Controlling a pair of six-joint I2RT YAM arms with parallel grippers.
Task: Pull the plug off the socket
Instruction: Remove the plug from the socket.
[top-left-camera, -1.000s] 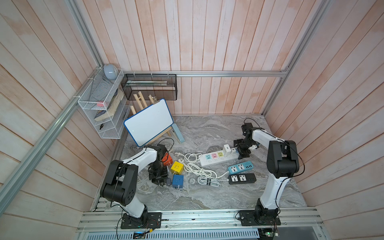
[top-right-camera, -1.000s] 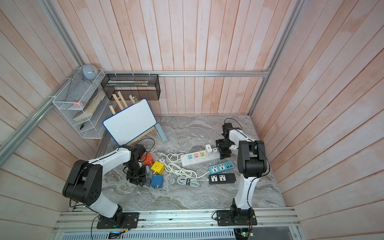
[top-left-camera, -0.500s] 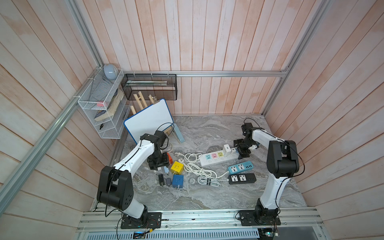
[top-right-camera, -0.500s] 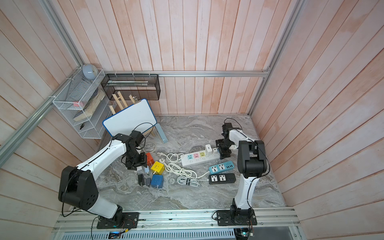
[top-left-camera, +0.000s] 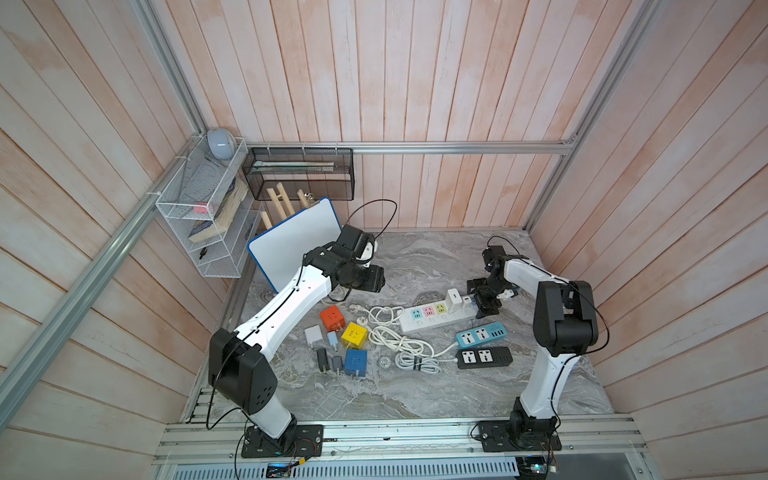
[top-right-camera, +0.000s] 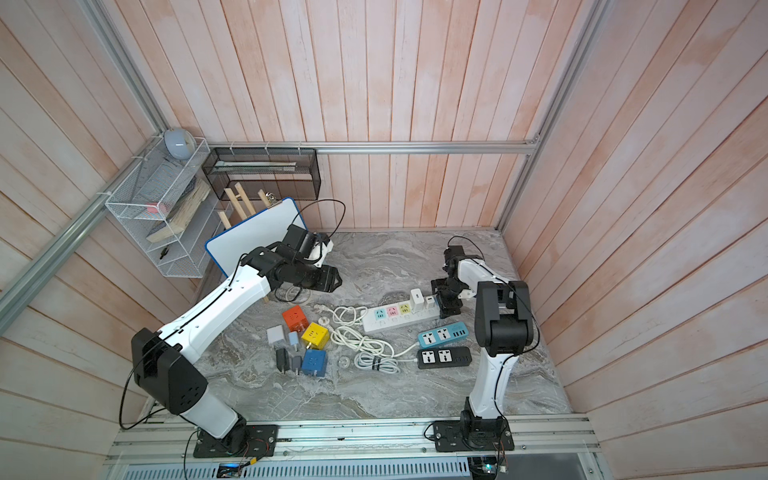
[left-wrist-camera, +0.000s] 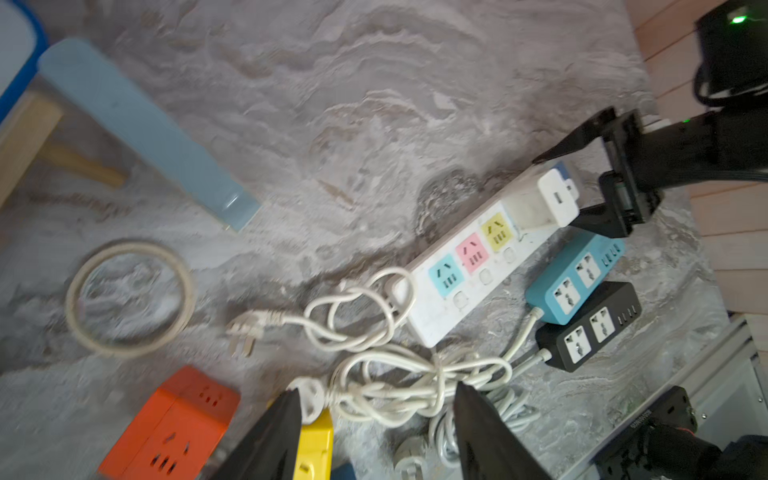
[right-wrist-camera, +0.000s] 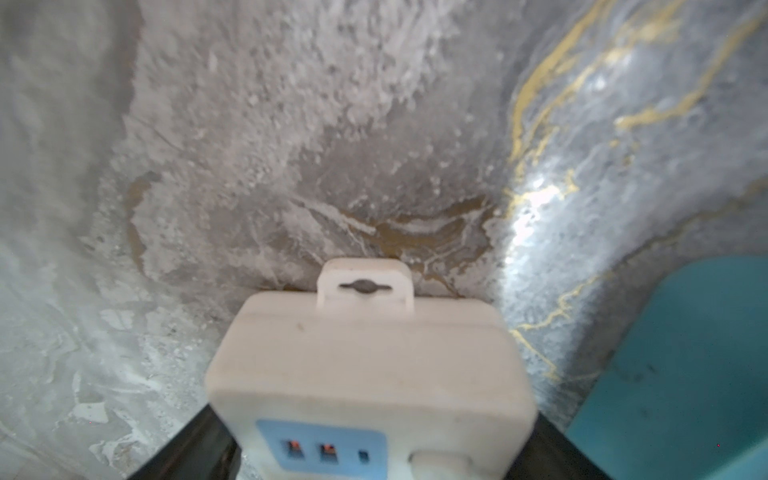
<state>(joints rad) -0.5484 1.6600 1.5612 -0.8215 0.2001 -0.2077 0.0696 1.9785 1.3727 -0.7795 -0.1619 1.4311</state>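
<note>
The socket is a white power strip with blue, pink and yellow outlets, lying mid-table. A white plug stands in its right end, with a smaller white one beside it. My right gripper is shut on that end of the strip, one finger against each side. My left gripper hangs open and empty above the table, near the whiteboard and well left of the strip.
Orange, yellow and blue cube sockets and several loose plugs lie left of centre. Tangled white cords, a blue strip and a black strip lie in front. A whiteboard leans back left.
My left gripper opened, left a plug on the table beside the cubes, then rose and swung back toward the whiteboard. The right arm has not moved.
</note>
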